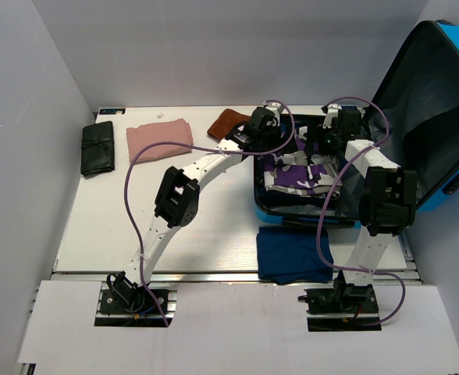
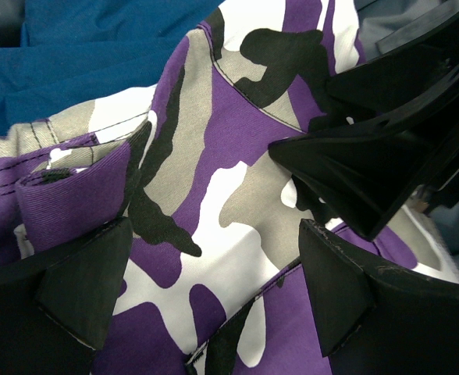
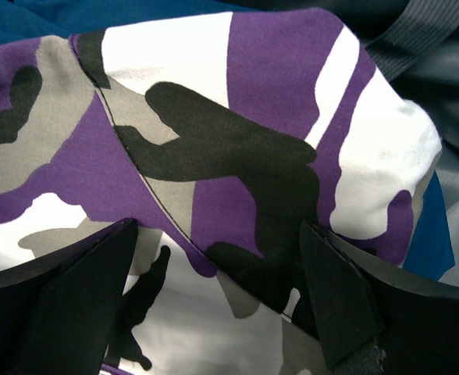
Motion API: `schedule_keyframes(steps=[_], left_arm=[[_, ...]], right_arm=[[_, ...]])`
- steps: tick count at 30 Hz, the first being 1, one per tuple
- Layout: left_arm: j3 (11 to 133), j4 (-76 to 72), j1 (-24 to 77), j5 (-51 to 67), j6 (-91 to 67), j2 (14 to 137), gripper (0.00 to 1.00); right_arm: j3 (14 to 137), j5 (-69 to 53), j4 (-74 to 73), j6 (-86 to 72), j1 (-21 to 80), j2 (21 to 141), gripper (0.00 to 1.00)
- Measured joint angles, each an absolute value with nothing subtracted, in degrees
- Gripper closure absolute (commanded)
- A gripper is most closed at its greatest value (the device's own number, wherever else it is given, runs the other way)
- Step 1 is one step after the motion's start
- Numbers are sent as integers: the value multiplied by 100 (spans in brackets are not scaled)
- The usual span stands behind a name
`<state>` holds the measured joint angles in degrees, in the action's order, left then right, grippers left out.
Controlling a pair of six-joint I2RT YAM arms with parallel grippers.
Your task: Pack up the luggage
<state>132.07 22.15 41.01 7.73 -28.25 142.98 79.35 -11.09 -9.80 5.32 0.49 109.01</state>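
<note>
Top view: luggage [image 1: 426,101] being shown open at worktop [image 1: 214,242] right, lid raised, camouflage garment [image 1: 292,176] being packed inside. Left claw [image 1: 262,129] and right claw [image 1: 331,137] being lowered side by side, equally near.
Left wrist: claw being held wide, garment directly beneath.
Right wrist: claw being held wide, gripping nothing.

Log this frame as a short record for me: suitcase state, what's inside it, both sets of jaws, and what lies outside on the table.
Luggage: bright-blue hard-shell suitcase, open, lid raised on the right
Inside: purple, white, grey and black camouflage fabric garment
Left jaws: open, close above the garment; contact unclear
Right jaws: open, close above the garment; contact unclear
On white table: pink folded cloth, black folded pouch, brown pouch, navy folded cloth in front of the suitcase
</note>
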Motion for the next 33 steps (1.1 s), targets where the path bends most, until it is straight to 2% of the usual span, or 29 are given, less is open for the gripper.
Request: schedule_keyframes(steps=[8,13,18,21,26,29,33], left_arm=[[13196,2226,3983,1173,-2926,14197,2],[13141,2471,3953,1142,-2768,13764,2],[12700,2803,3948,939,-2672,12626,2],[11933,2998,3977,685,-2672,11487,2],[9539,3127,4010,60,-2932,9076,2],[8003,3321,4014,-226,-3212,7815,2],[6912,3918,4012,-593,-3590,7129,2]], right_arm=[[7964,-845,-1236,499,174,10486,11],[8458,-436,-1796,180,281,9572,11],[8626,45,-2477,-464,351,8237,11],[8167,156,-2936,-891,432,7238,11],[6641,-198,-3717,-1452,1046,5544,11],[5992,-550,-4257,-1616,1551,5050,11],[5437,-941,-4578,-1778,2401,4932,11]])
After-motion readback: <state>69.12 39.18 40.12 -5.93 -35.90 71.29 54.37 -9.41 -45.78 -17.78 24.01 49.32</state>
